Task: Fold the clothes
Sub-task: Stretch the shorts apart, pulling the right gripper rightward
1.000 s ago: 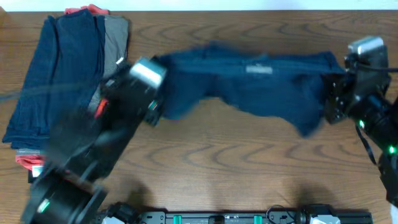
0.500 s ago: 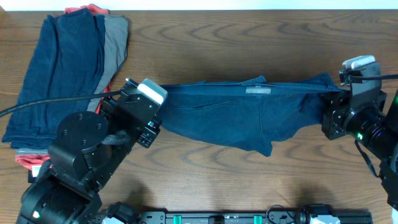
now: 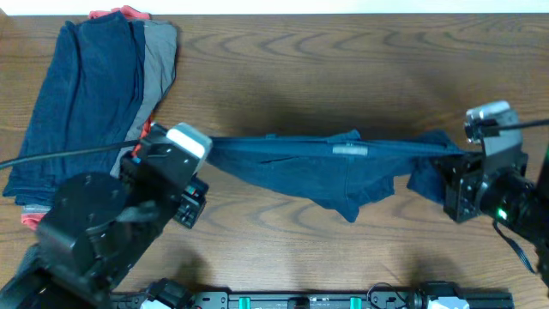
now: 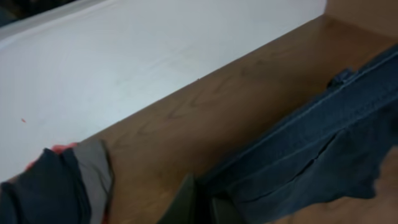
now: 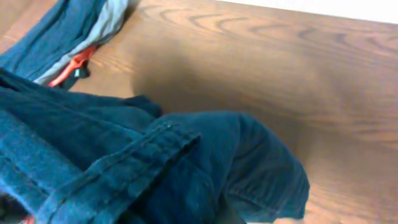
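Pile of folded clothes [image 3: 86, 94] sits left of shorts, near their left end. Left gripper [image 3: 204, 163] pinches shorts' left end. Shorts [image 3: 343, 163] stretched, middle sagging over counter [image 3: 343, 69]. Right gripper [image 3: 448, 176] pinches shorts' right end, cloth bunched there.

Risks:
- uneven pull slips waistband from 1 gripper
- sagging leg creases on landing
- left arm nudges pile

Counter wood-grained. White surface [image 4: 124, 62] behind shorts.

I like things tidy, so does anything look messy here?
Nothing looks broken. The navy shorts are stretched between the left claw and right claw, drooping unevenly in the middle. In the pile on the left, an orange-red piece pokes out.
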Robot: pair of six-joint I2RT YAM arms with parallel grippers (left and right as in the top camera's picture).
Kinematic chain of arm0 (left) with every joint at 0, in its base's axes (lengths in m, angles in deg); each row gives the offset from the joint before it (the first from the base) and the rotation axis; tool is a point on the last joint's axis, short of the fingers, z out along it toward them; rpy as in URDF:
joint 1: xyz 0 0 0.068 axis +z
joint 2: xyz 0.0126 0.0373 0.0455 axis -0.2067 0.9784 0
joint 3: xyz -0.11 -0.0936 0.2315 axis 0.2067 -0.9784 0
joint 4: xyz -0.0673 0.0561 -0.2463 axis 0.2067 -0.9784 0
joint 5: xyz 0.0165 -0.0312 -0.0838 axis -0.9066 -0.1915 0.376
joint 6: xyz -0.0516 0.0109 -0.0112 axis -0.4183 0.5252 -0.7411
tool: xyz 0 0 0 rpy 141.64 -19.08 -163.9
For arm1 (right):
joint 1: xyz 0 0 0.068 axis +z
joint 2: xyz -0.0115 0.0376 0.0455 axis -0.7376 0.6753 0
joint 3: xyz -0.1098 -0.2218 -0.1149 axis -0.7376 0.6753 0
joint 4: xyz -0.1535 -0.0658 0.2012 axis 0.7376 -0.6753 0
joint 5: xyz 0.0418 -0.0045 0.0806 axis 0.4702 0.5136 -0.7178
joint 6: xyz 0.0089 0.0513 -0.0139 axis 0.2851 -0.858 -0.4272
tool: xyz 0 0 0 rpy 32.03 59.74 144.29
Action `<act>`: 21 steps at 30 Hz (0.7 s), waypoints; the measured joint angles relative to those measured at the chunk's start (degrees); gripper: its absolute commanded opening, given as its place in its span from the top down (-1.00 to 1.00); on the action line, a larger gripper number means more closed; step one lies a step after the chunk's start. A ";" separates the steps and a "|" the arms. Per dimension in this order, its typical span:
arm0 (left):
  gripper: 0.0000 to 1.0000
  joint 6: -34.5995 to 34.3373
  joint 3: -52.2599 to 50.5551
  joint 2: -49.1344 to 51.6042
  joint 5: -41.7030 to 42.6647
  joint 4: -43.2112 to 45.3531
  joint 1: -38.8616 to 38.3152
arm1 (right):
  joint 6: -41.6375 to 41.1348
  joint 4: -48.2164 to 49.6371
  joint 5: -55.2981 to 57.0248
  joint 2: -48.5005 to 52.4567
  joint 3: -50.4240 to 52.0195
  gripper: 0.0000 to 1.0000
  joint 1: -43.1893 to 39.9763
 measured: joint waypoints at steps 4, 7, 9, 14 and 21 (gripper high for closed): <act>0.88 -2.27 5.20 0.00 1.84 -3.30 0.02 | -0.35 -5.16 -0.70 0.00 -6.99 0.98 -0.11; 0.88 -3.32 9.09 -0.11 2.38 -3.85 0.02 | -0.48 -8.50 -1.01 -0.02 -13.60 0.98 -0.42; 0.88 -3.74 11.47 -0.31 2.34 -4.42 0.11 | -0.72 -10.23 -0.52 -0.20 -17.44 0.98 -0.76; 0.88 -3.74 14.91 -0.94 3.63 -5.90 0.22 | -0.79 -12.85 -1.29 -0.79 -23.54 0.98 -1.14; 0.88 -3.78 15.23 0.79 3.78 -9.11 0.31 | -0.81 -13.38 -1.11 0.50 -23.30 0.98 -1.44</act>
